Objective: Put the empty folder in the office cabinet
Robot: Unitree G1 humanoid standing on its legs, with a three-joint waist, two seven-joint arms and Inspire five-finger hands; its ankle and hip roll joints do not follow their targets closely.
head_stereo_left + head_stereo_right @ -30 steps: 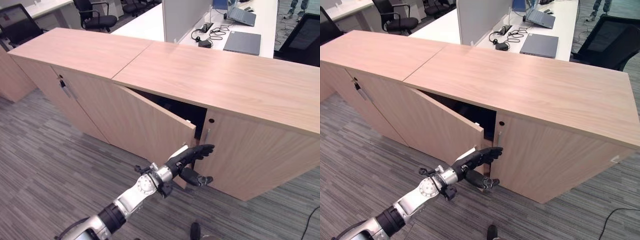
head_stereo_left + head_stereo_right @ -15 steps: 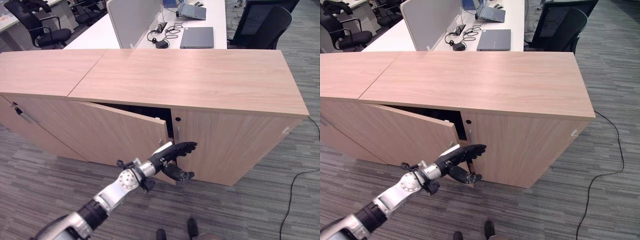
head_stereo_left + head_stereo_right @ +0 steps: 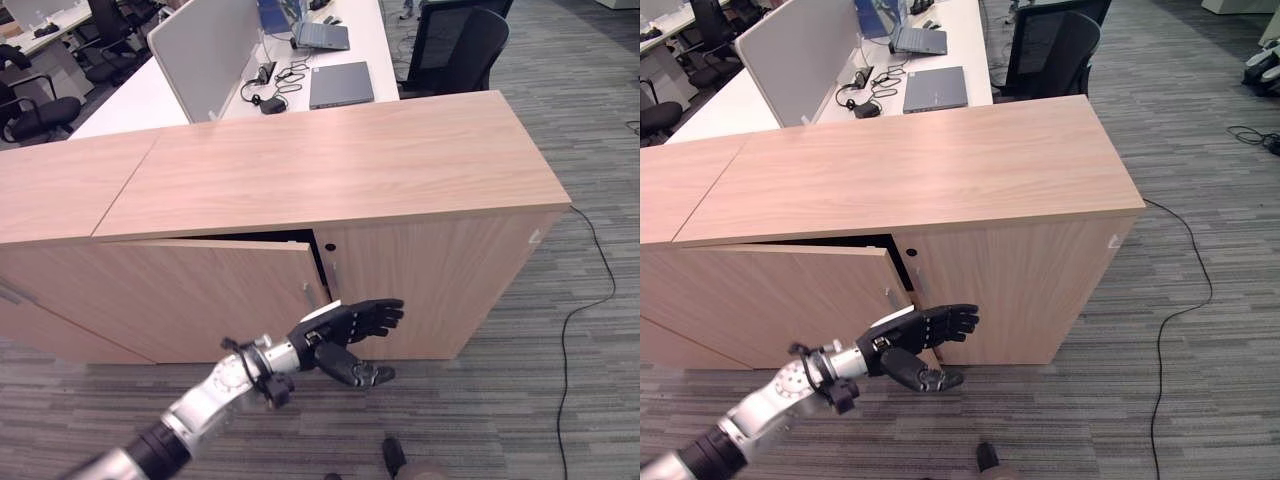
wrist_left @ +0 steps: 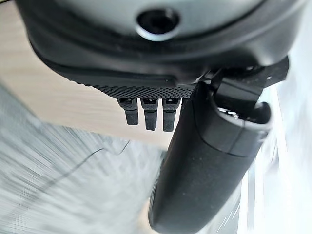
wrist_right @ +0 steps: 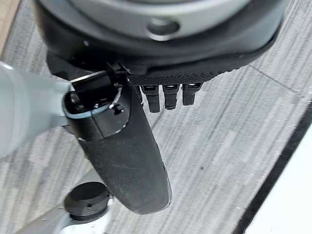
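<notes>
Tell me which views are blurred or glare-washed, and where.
Left wrist view: carpet streaked with motion blur, a glare-washed strip beside the left robot hand. Right wrist view: carpet sharp past the right robot hand. Both eye views: evenly lit, cabinet crisp.

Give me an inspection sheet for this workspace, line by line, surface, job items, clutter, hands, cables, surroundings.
Surface: cabinet top, bare wood.
Job's things: office cabinet; its left door almost closed, a dark gap at the top edge. Folder: nothing seen.
Clutter: nothing seen on the cabinet.
Hands: left robot hand open, fingers straight, at the door's free edge; right robot hand relaxed, holding nothing, over the carpet.
Cables: black cable trailing on the carpet to the right of the cabinet.
Surroundings: white desk behind with closed laptop, headset, grey divider; office chairs.
</notes>
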